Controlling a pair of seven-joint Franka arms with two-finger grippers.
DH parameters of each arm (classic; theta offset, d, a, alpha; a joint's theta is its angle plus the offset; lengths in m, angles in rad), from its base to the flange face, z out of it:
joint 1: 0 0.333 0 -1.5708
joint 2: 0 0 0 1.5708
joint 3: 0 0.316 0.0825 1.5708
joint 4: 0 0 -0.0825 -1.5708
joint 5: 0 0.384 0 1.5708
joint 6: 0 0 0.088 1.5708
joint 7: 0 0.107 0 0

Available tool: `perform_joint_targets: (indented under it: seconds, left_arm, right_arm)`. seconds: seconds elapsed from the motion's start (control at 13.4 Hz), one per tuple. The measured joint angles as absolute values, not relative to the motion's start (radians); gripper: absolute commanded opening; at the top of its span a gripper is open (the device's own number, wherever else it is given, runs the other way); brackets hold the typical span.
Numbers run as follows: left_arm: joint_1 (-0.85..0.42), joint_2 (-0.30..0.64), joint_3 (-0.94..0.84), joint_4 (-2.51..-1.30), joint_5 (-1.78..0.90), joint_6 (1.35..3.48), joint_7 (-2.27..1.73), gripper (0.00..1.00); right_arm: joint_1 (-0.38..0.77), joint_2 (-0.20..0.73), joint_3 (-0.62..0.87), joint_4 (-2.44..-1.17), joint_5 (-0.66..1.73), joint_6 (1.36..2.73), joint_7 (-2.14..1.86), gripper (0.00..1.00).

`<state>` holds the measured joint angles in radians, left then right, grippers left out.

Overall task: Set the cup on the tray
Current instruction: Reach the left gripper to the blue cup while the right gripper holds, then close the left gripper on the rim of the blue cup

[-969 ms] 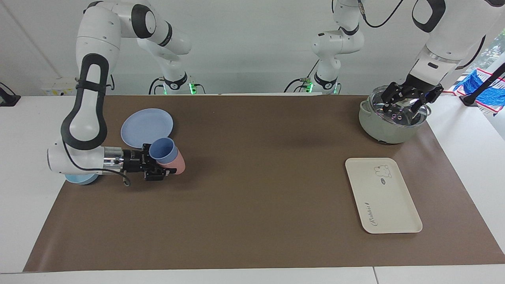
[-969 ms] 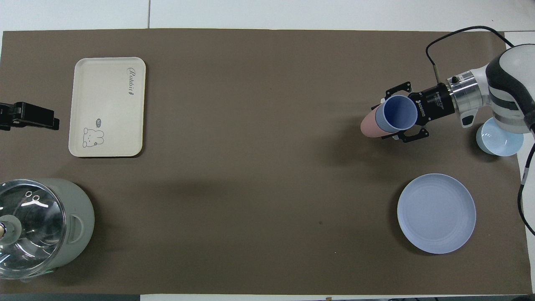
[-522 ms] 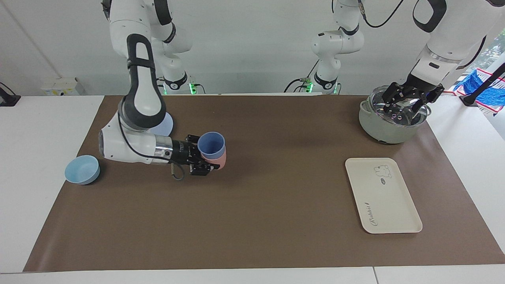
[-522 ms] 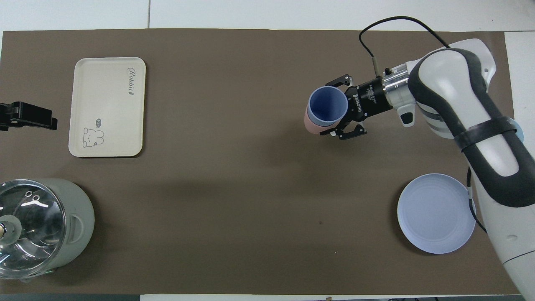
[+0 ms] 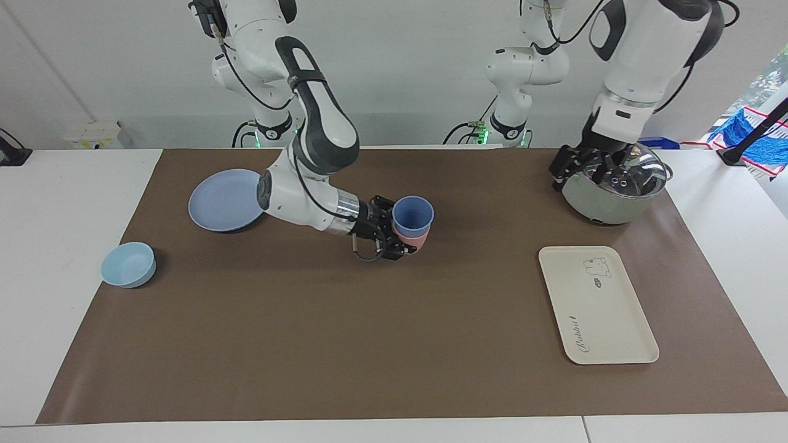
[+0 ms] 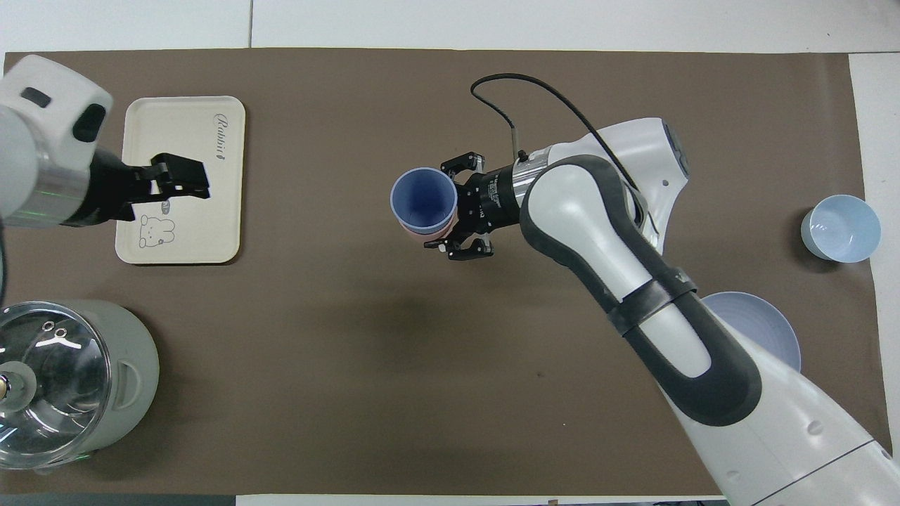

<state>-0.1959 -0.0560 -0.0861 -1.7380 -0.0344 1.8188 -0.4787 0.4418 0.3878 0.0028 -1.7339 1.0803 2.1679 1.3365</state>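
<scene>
Periwinkle-blue plastic sits clenched in my right claw [image 5: 403, 234]: the cup [image 5: 412, 216], nested in a pink cup [image 5: 416, 239], both held up over the middle of the brown mat [image 5: 369, 344]. Toward my left arm's end of the worktop lies the cream tray [image 5: 606, 320], bare. My left claw [image 5: 575, 170] hangs with fingers spread beside the lidded grey pot [image 5: 612, 194]. A blue plate [image 5: 218, 203] and a light-blue bowl [image 5: 128, 264] rest toward my right arm's end.

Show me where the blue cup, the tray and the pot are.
blue cup [image 5: 412, 214]: facing view, on its inner wall.
tray [image 5: 606, 320]: facing view, on its bare floor.
pot [image 5: 606, 206]: facing view, on its grey outer wall.
</scene>
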Motion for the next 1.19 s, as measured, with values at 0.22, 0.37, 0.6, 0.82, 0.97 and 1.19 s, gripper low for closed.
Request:
perform_joint_targets:
  seconds: [0.22,0.37,0.6,0.82,0.97,1.19]
  left_arm:
    - [-0.322,-0.028,-0.089,-1.751,-0.034,1.895,-0.656,1.00]
    - [-0.367,0.010,-0.089,-1.751,-0.034,1.944,-0.738,1.00]
    - [-0.427,0.051,-0.090,-1.752,-0.035,1.994,-0.827,1.00]
    - [-0.464,0.075,-0.090,-1.755,-0.035,2.025,-0.891,1.00]
    - [-0.464,0.084,-0.087,-1.761,-0.035,2.023,-0.894,1.00]
    - [-0.462,0.082,-0.084,-1.762,-0.035,1.998,-0.892,0.78]
  right_arm:
    - [0.494,0.388,0.002,-1.737,1.110,2.211,1.360,0.00]
    - [0.516,0.388,0.002,-1.738,1.131,2.251,1.373,0.00]
    - [0.558,0.388,0.002,-1.742,1.135,2.332,1.404,0.00]
    - [0.560,0.388,-0.001,-1.744,1.137,2.339,1.405,0.00]
    - [0.560,0.388,-0.003,-1.744,1.137,2.339,1.405,0.00]
    - [0.560,0.388,-0.003,-1.744,1.138,2.339,1.405,0.00]
